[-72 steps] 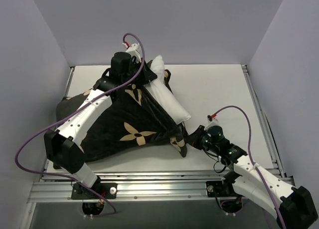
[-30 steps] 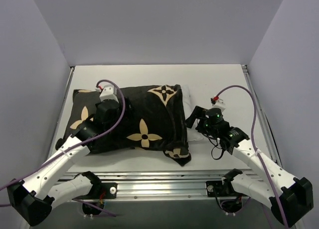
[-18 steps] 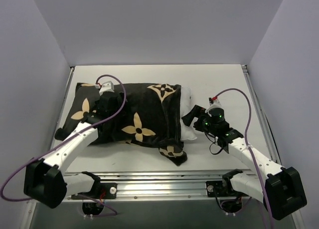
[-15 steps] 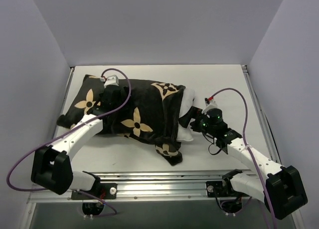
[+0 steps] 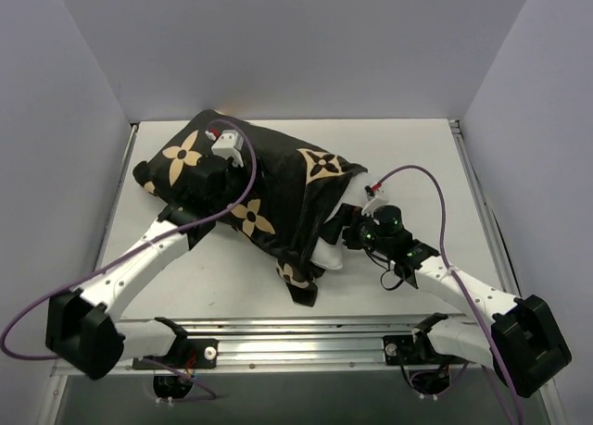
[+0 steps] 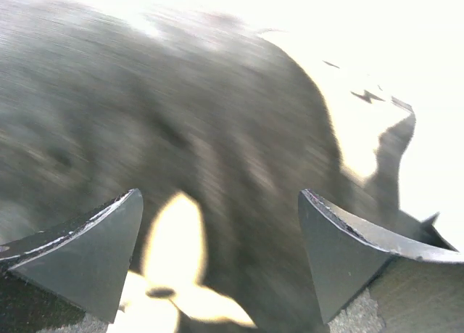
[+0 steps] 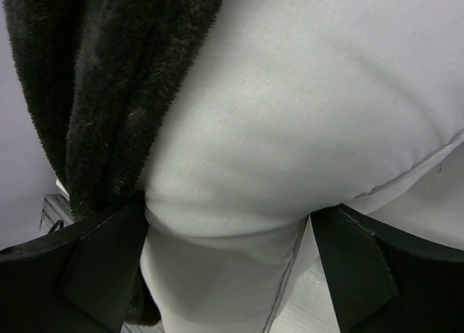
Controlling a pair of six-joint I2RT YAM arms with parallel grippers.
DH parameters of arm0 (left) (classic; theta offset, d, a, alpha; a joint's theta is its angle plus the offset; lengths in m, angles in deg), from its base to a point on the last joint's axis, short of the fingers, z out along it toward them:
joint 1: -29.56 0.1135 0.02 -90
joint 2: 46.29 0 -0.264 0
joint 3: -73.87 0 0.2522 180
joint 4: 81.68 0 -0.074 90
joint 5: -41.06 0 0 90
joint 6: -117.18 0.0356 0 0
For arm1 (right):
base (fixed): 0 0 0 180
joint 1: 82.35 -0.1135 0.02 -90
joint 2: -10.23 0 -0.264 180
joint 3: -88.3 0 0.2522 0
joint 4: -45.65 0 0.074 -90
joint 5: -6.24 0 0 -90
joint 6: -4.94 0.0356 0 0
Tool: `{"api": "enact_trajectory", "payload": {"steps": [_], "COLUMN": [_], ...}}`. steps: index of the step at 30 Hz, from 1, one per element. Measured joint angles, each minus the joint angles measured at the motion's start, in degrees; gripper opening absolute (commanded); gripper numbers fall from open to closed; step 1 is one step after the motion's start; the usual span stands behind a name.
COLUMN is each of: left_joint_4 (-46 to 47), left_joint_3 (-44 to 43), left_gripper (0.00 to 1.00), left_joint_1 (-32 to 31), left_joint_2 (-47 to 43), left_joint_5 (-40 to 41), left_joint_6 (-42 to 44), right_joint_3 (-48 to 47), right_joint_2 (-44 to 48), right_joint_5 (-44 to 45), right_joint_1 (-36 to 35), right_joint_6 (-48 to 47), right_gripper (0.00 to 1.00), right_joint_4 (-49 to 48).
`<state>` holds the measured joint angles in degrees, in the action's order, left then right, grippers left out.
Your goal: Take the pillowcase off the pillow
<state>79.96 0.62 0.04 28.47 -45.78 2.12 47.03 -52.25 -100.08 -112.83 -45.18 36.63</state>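
Your pillow (image 5: 330, 253) sits mostly inside pillowcase (image 5: 278, 184), white end out. Right gripper (image 7: 228, 210) pinches pillow. Left gripper (image 6: 219, 196) spread wide, grip unclear.

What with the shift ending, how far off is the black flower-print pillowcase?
Barely begun: only an end of the plain white pillow shows beyond the black flower-print pillowcase. The right gripper pinches that end; the left gripper is open over the pillowcase. Stripping remains.

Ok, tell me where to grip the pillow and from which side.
Grip the pillow at its bare white end, poking from the open mouth of the pillowcase, coming from the right. Everything else is wrapped in fabric, and the right gripper sits at that end.
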Motion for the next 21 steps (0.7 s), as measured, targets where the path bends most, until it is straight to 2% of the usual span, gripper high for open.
{"api": "enact_trajectory", "payload": {"steps": [6, 9, 10, 12, 13, 15, 16, 21], "left_joint_4": [-3.9, -5.3, -5.8, -6.5, -6.9, -7.3, -7.6, -7.6], "left_joint_3": [5.6, 10.3, 12.0, 15.5, 16.8, 18.4, 18.5, 18.5], "left_gripper": [0.96, 0.96, 0.96, 0.96, 0.96, 0.96, 0.96, 0.97], "left_joint_1": [-10.1, -14.3, -15.3, -18.0, -19.3, -21.8, -22.8, -24.6], "left_joint_2": [-12.4, -15.3, -15.7, -15.8, -15.6, -15.0, -14.3, -10.7], "left_joint_5": [-1.0, -1.0, -0.9, -0.2, 0.0, 0.3, 0.4, 2.8], "left_joint_6": [-0.9, -3.7, -4.7, -6.4, -7.1, -8.0, -8.4, -9.3], "right_joint_3": [1.7, 1.9, 1.9, 1.9, 1.9, 1.9, 1.9, 0.2], "right_joint_2": [-2.3, -3.9, -4.5, -5.4, -5.9, -6.6, -6.8, -6.9], "right_joint_5": [0.0, 0.0, 0.0, -0.2, -0.3, -0.6, -0.7, -0.7], "right_joint_1": [-0.8, -1.3, -1.5, -1.6, -1.6, -1.6, -1.6, -1.9], "right_joint_6": [1.2, 1.6, 1.7, 1.8, 1.9, 1.9, 1.9, 1.4], "right_gripper": [0.96, 0.89, 0.74, 0.52, 0.31, 0.14, 0.02, 0.0], "right_joint_4": [-4.4, -6.4, -7.0, -8.0, -8.6, -9.6, -10.1, -8.5]}}
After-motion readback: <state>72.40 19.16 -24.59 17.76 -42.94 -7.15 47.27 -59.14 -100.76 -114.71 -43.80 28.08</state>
